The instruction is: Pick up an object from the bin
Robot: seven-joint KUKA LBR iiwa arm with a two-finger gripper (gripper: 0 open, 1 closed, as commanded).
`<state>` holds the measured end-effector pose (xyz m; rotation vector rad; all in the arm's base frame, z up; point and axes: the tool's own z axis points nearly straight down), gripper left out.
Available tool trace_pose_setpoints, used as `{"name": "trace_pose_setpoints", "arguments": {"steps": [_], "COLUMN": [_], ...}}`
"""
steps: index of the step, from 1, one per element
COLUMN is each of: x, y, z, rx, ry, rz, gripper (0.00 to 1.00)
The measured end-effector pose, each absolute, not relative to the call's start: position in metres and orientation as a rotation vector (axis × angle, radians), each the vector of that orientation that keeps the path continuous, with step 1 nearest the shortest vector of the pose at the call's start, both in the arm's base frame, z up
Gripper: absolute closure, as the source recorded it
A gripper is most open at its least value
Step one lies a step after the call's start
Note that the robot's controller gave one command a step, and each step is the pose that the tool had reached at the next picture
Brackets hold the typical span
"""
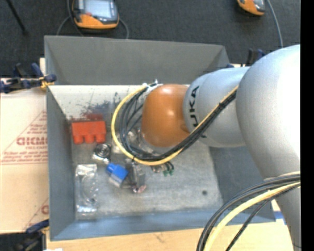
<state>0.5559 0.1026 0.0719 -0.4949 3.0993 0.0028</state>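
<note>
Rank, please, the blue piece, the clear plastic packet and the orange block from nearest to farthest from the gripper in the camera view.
1. Blue piece, just left of the gripper.
2. Clear plastic packet, farther left, lower in view.
3. Orange block, up and to the left.

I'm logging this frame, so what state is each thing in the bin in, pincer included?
pincer: low in the bin, by the blue piece.
blue piece: on the floor, beside the pincer.
orange block: lying flat, apart from the pincer.
small metal piece: lying loose.
clear wrapper: crumpled, lying loose.
</note>
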Motion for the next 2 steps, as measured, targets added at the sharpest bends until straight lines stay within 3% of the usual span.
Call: {"name": "trace_pose_setpoints", "arguments": {"steps": [1,2], "x": [0.594,0.602], "y": [0.173,0.088], "z": [0.179,0.299], "rx": [-0.917,-0.517], "ry": [2.991,3.086], "rz": [0.001,-0.002], "gripper": [1.00,1.00]}}
